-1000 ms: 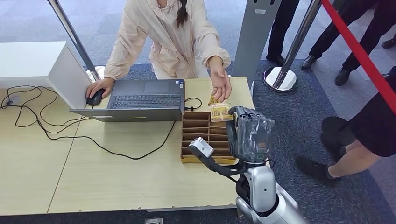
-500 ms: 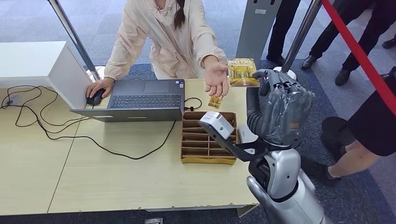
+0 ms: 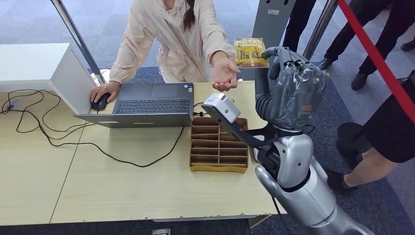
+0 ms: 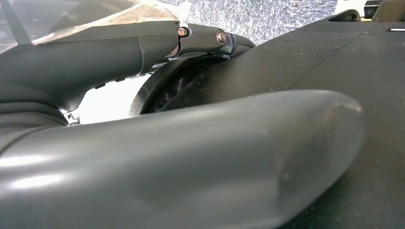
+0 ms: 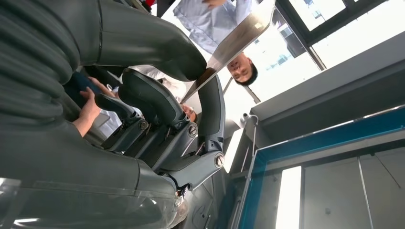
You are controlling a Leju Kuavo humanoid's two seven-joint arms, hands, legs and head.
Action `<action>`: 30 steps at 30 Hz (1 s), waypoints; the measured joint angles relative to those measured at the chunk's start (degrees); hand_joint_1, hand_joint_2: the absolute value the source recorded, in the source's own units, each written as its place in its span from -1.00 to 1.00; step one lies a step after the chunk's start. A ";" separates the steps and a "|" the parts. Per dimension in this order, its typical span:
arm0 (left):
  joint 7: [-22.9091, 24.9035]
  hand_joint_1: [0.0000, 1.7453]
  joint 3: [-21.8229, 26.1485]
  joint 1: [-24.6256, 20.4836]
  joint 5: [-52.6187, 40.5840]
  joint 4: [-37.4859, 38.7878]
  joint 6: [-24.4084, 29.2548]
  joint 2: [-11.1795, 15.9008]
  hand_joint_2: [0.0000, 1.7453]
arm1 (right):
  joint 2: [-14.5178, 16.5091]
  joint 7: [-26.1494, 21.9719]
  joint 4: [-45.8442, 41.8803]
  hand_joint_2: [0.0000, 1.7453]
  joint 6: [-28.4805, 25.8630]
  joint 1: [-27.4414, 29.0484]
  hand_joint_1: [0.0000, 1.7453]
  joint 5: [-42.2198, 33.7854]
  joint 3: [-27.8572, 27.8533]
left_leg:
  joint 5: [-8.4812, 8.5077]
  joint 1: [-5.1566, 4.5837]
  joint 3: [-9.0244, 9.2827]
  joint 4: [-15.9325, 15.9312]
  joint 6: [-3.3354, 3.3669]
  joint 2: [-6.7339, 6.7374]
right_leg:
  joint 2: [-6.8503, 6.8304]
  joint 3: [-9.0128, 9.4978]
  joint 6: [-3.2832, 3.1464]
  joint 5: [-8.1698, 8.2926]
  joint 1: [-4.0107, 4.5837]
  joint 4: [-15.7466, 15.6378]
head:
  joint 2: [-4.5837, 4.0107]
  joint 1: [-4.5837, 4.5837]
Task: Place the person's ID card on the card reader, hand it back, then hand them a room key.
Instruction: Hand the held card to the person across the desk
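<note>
Your right hand (image 3: 293, 85) is raised above the tabletop (image 3: 122, 186), its fingers (image 5: 210, 100) grasping the room key (image 3: 250, 52), a yellow printed card held flat at their tips. The right wrist view shows that card (image 5: 234, 45) edge-on, pinched between thumb and a dark finger. Just beside the fingers, a touch lower, the person's hand (image 3: 224, 77) waits palm up, close to the card but not touching it. Below the fingers sits the brown divided tray (image 3: 218, 144) on the tabletop. Beyond it, away from the fingers, lies the open laptop (image 3: 147, 105), with the person's other hand on a mouse (image 3: 100, 102). Your left hand (image 4: 191, 157) shows close up as dark covers; its fingers are released.
</note>
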 joint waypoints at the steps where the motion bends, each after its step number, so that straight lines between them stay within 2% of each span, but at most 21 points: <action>1: 0.02 -1.00 -0.04 -0.03 0.00 0.00 -0.10 0.00 -1.00 | 0.23 -0.01 0.98 1.00 -0.01 -0.60 1.00 -0.46 0.10 | 0.00 0.00 0.00 0.00 0.00 0.00 | 0.00 0.00 0.00 0.00 0.00 0.01 | 0.00 0.01; 13: 0.05 -1.00 -1.19 -0.39 0.02 0.01 -0.92 -0.04 -1.00 | 3.90 -0.50 14.86 1.00 -1.60 -5.02 1.00 -3.13 2.36 | 0.00 0.00 -0.03 0.00 0.00 -0.06 | -0.02 -0.01 0.00 -0.01 0.00 0.02 | 0.00 -0.01; 30: 0.13 -1.00 -2.39 -0.71 0.06 0.09 -1.50 -0.11 -1.00 | 7.19 -0.63 26.04 1.00 -2.53 -6.54 1.00 -4.18 5.02 | 0.01 0.00 -0.05 0.00 -0.01 -0.10 | -0.05 -0.05 0.00 -0.01 0.00 0.03 | 0.00 -0.02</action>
